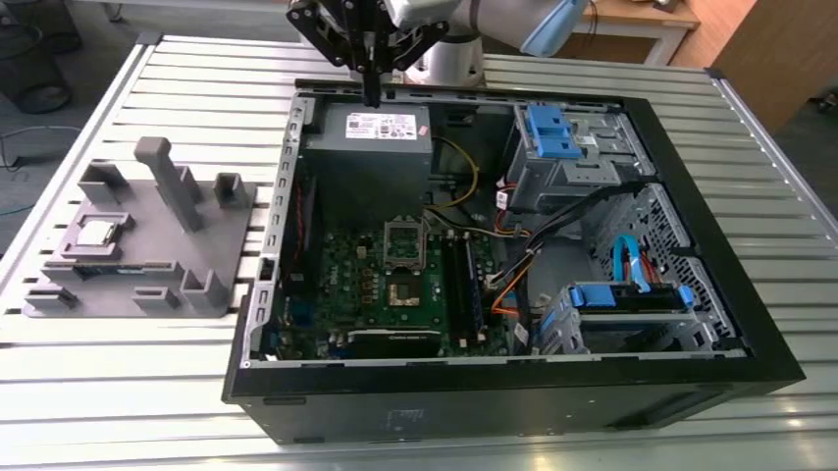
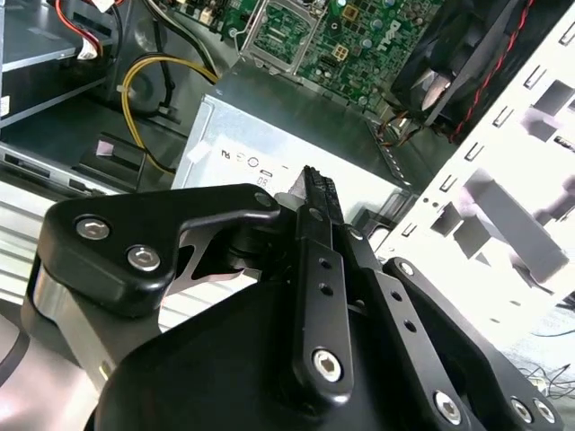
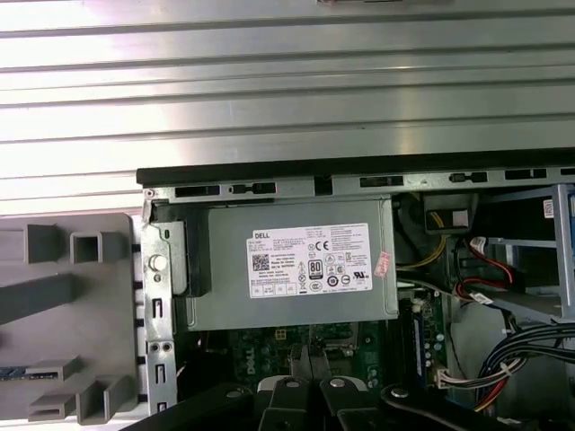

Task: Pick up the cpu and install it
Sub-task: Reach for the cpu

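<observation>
The cpu [image 1: 97,233], a small silver square, lies in a pocket of the grey tray [image 1: 196,245] at the exterior view's left, outside the computer case. My gripper [image 1: 372,93] hangs over the case's back edge, above the power supply [image 1: 377,132] and far from the cpu. Its black fingers [image 2: 319,202] are pressed together with nothing between them. The green motherboard [image 1: 392,289] lies in the case floor, with its metal socket frame [image 1: 403,238] near the middle. In the second wrist view the socket frame [image 2: 281,31] shows beyond the power supply.
The black open case [image 1: 733,294] holds blue drive bays [image 1: 556,132], a second blue bay [image 1: 629,294] and loose cables [image 1: 524,265]. The tray has upright grey posts [image 1: 160,172]. Everything rests on a slatted metal table [image 1: 196,78]. A fan [image 2: 449,63] sits at the case wall.
</observation>
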You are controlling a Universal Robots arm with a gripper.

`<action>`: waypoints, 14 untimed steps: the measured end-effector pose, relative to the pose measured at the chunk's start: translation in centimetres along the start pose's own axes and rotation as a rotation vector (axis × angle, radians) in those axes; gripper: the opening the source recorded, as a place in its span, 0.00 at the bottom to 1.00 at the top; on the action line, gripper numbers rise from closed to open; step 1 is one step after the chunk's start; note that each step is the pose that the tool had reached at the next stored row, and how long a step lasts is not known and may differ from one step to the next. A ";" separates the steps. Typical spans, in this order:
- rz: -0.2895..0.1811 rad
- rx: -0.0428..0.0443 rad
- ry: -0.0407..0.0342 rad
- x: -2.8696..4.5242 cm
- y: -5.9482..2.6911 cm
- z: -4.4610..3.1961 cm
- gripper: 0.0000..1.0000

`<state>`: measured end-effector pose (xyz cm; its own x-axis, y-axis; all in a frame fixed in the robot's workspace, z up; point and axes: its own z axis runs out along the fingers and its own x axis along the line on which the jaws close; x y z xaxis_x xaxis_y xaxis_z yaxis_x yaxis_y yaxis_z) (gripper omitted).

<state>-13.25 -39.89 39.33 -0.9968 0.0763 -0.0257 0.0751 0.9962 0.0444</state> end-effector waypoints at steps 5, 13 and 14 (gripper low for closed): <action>0.000 -0.0001 -0.0013 0.60 -0.05 -0.02 0.11; 0.000 -0.0003 -0.0037 1.51 -0.12 -0.04 0.11; 0.000 -0.0003 -0.0039 1.62 -0.13 -0.05 0.11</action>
<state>-14.88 -39.90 39.33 -0.9967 0.0762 -0.0296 0.0749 0.9962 0.0448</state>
